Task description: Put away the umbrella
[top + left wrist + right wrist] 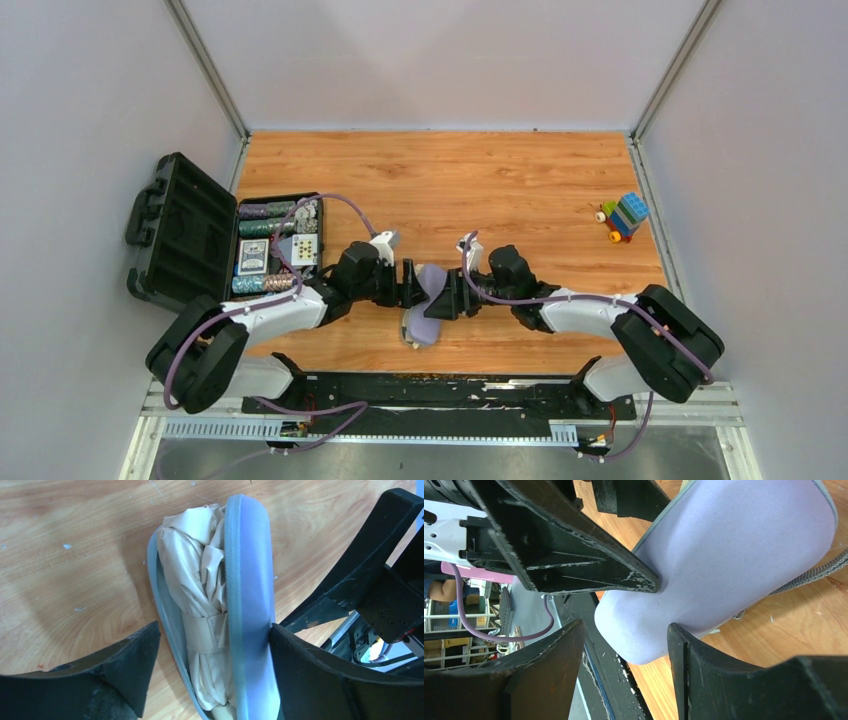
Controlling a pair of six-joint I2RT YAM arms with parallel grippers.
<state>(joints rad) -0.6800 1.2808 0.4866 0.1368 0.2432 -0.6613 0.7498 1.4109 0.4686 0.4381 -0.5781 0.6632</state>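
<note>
your umbrella (192, 580) lies bundled inside the lilac case (250, 570), which rests on the surface (75, 555) with its lid ajar. your left tool (212, 630) is spread astride it, one finger against the lid, probably to swing it shut. your right tool (624, 627), also spread, brackets the case's end, likely steadying it.

The umbrella (190, 585) lies inside the half-open case (251, 580).
</note>
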